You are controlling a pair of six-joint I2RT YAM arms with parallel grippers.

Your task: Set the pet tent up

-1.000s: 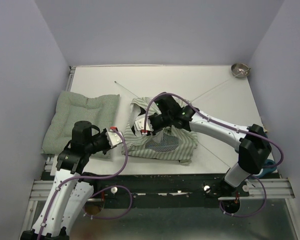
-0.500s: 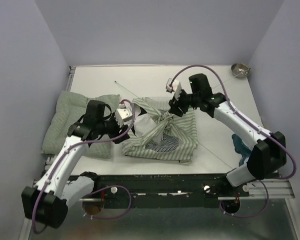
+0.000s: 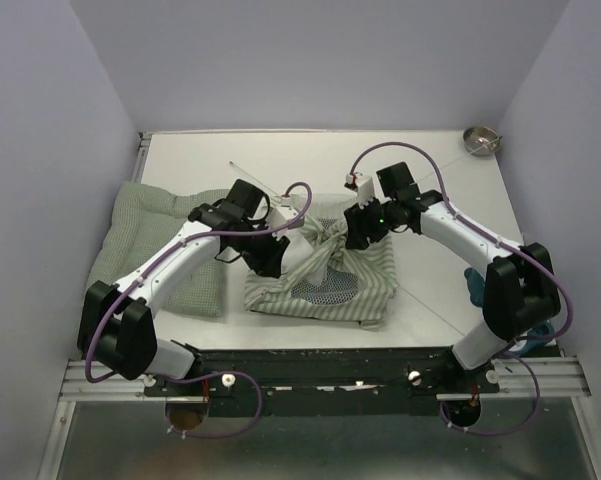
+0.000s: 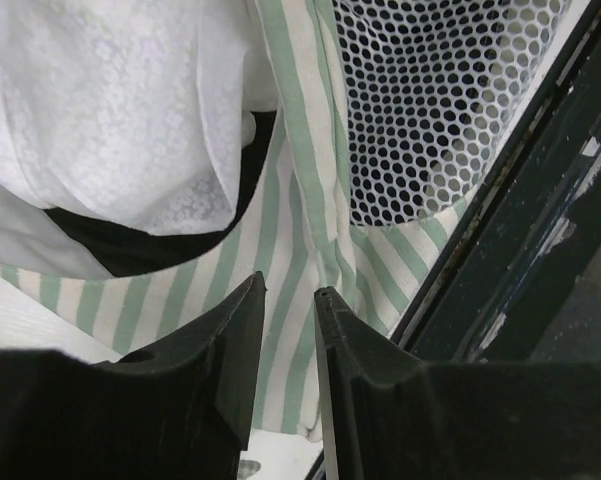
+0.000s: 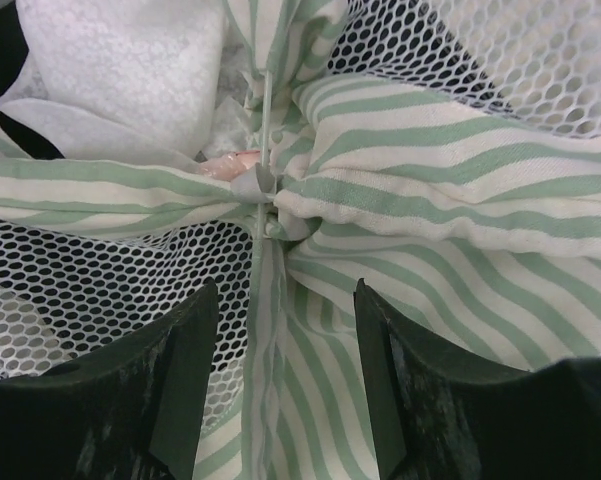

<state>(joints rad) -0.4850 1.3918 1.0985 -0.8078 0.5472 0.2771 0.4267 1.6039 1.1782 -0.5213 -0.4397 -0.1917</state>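
Note:
The pet tent [image 3: 325, 270] lies collapsed mid-table, its green-and-white striped fabric gathered into a knot with a grey mesh panel [image 3: 325, 288] facing up. My left gripper [image 3: 272, 258] is over the tent's left side. In the left wrist view [image 4: 292, 290] its jaws stand a narrow gap apart, above striped fabric [image 4: 280, 200] and holding nothing. My right gripper [image 3: 357, 232] is at the tent's back right. In the right wrist view [image 5: 285, 300] it is wide open just above the knot [image 5: 260, 190], where a pink tag [image 5: 228, 165] and a thin pole [image 5: 268, 100] show.
The green checked cushion [image 3: 145, 240] lies at the left under my left arm. Thin whitish poles [image 3: 255, 178] run out across the table behind and to the right of the tent. A metal bowl [image 3: 480, 140] sits at the back right corner. A blue object [image 3: 475, 285] lies at the right edge.
My left arm has swung from the cushion to the tent's left side. My right gripper has gone from the tent's middle toward the back, then settled over the knot. The tent fabric lies much as before.

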